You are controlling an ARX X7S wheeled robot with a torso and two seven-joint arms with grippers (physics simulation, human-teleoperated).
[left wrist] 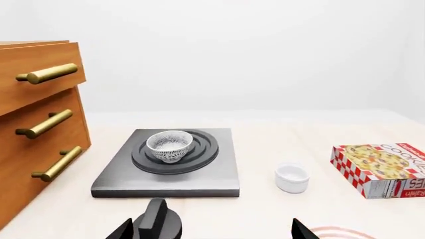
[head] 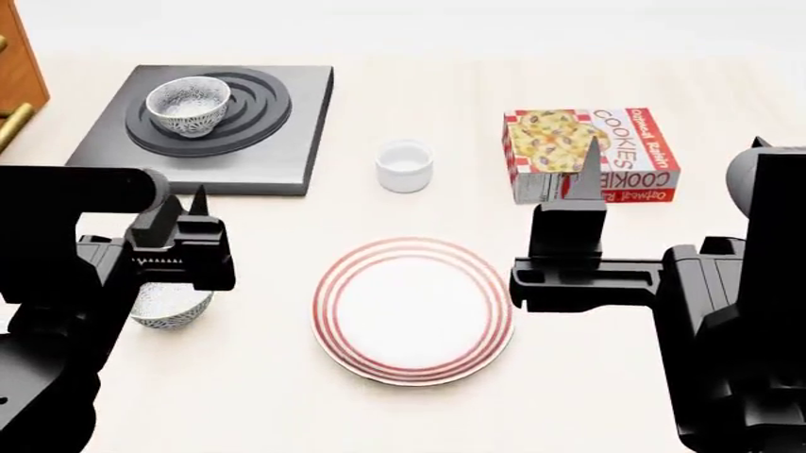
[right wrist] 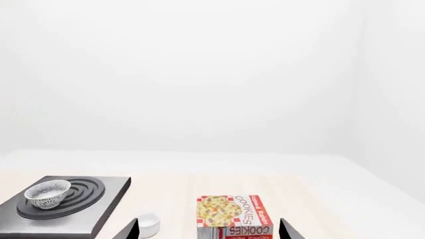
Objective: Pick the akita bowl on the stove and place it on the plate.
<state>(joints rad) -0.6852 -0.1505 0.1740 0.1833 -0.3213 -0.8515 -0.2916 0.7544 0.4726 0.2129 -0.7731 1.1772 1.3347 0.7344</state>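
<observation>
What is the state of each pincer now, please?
Left pincer: open, holding nothing.
Right pincer: open, holding nothing.

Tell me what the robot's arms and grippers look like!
Both arms are matte black and blocky, made of chunky box-like segments. The left gripper and right gripper are black too, with thin, flat fingers tapering to points. No cables, stickers or markings show on them.
</observation>
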